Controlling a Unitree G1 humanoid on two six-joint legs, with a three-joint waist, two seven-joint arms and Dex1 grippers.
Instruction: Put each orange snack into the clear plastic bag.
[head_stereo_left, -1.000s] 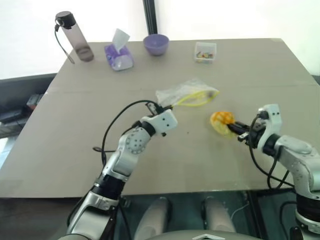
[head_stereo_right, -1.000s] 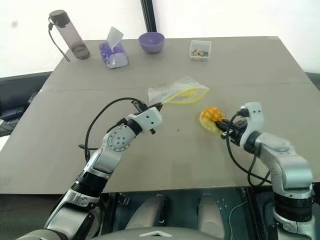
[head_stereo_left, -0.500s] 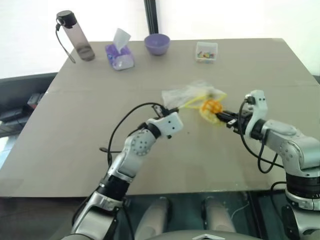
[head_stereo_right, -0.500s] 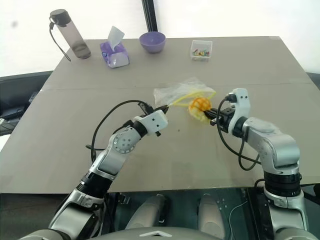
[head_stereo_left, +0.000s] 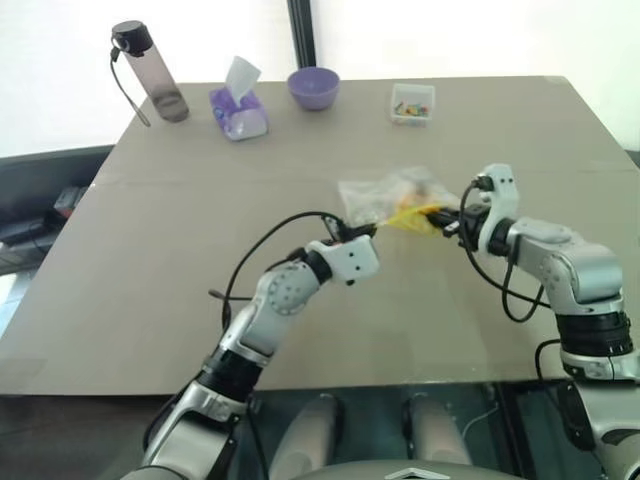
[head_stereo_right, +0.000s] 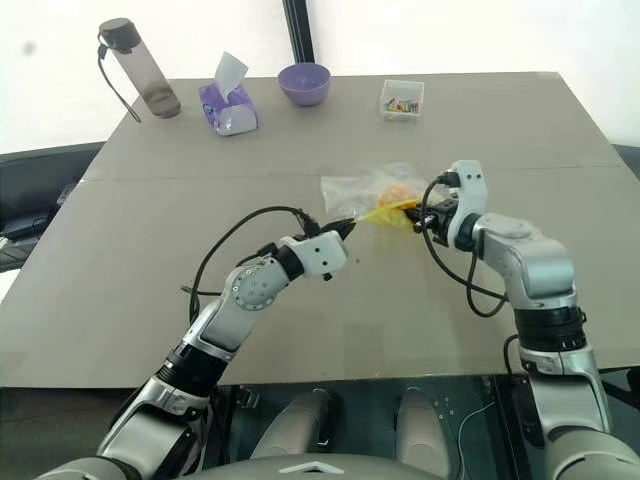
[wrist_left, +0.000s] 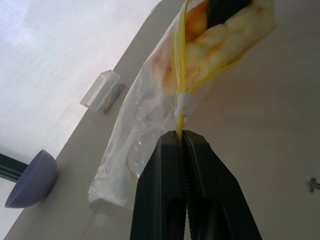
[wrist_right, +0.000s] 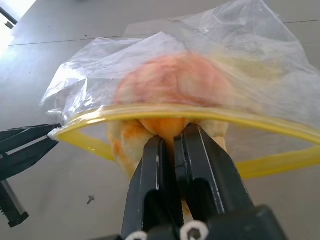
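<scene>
My left tool (wrist_left: 183, 134) is pinched tight on the yellow seal strip at the corner of the clear plastic bag (head_stereo_left: 385, 192), which lies just right of centre in the head views. I hold it there so that the mouth stays pulled open and the bag cannot slide away across the tabletop (head_stereo_left: 200, 260) when something pushes into it. In the left wrist view the strip runs straight out from between the closed fingers, taut, with the mouth gaping beyond.

My right tool (wrist_right: 174, 150) is clamped narrow on the near edge of the orange snack (wrist_right: 172, 87). Gripping it by the edge leaves the bulk of the bun out in front, so it can lead into the opening. In the right wrist view the snack sits partway through the yellow-rimmed mouth, its far part already under the crinkled film, its near part and my fingers outside.

I judge the insertion half made; the snack is far enough in for me to let go.
</scene>
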